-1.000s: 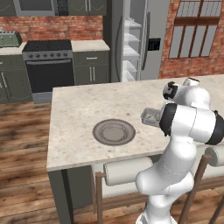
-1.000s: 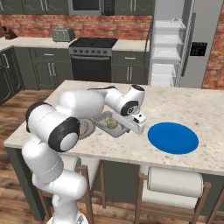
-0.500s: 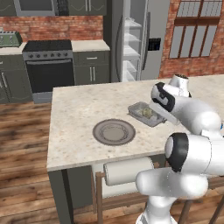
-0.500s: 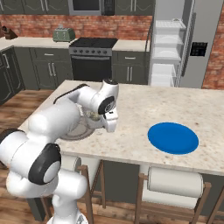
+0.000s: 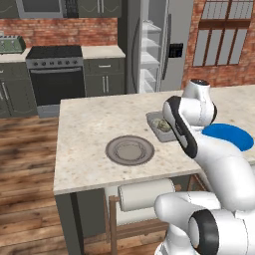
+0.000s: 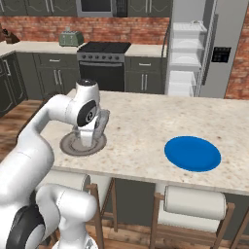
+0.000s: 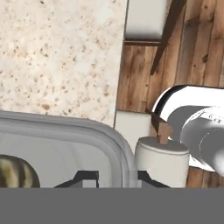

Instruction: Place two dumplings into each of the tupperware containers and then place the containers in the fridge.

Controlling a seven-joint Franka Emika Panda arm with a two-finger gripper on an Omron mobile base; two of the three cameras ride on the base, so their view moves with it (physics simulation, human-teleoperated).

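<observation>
Tool (image 7: 111,177) clamped on rim of grey tupperware container (image 5: 158,124); mottled tan-olive dumpling (image 7: 15,171) inside.

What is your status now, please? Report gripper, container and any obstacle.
Gripper shut on tupperware container rim, above the counter. Dumpling inside it. Fridge stands open; nothing seen blocking.

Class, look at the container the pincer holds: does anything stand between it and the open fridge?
Nothing visible does. The pincer grips the rim of the tupperware container over the counter. Past the counter's far edge there is bare floor up to the fridge, whose shelves stand exposed.
</observation>
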